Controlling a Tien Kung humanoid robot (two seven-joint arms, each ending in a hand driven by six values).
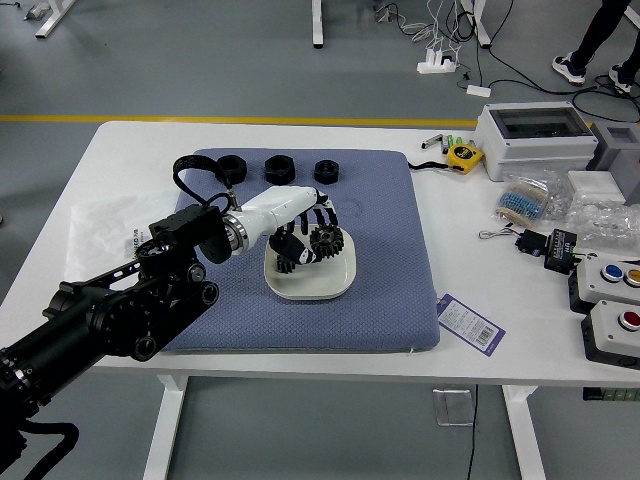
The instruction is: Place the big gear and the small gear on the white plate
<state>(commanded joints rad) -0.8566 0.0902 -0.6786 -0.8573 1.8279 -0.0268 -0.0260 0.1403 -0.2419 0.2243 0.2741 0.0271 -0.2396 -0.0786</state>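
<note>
Gray floor (420, 100) is stretching behind the white table (130, 150), a yellow stripe (60, 118) running across it, and a person's legs (600, 35) are showing at the upper right. On the table a blue-gray mat (390, 300) is lying under the white plate (312, 288), whose rounded-square outline is sitting nearly square to the mat.

The robot's left hand (275, 212) is reaching in over the plate from the left. Its fingers are bending partway closed and gripping the big gear (326, 240) near their tips, over the plate's far right part; whether the gear is touching the plate, I cannot tell. The big gear is turning a round, toothed face up toward the camera, looking about as wide as it is deep, so no long axis is standing out.

The small gear (285, 265) is resting on the plate's left part, the hand partly hiding it, its direction staying unclear. Beyond the plate, 3 black nuts (280, 169) are lying in a row running left to right.
</note>
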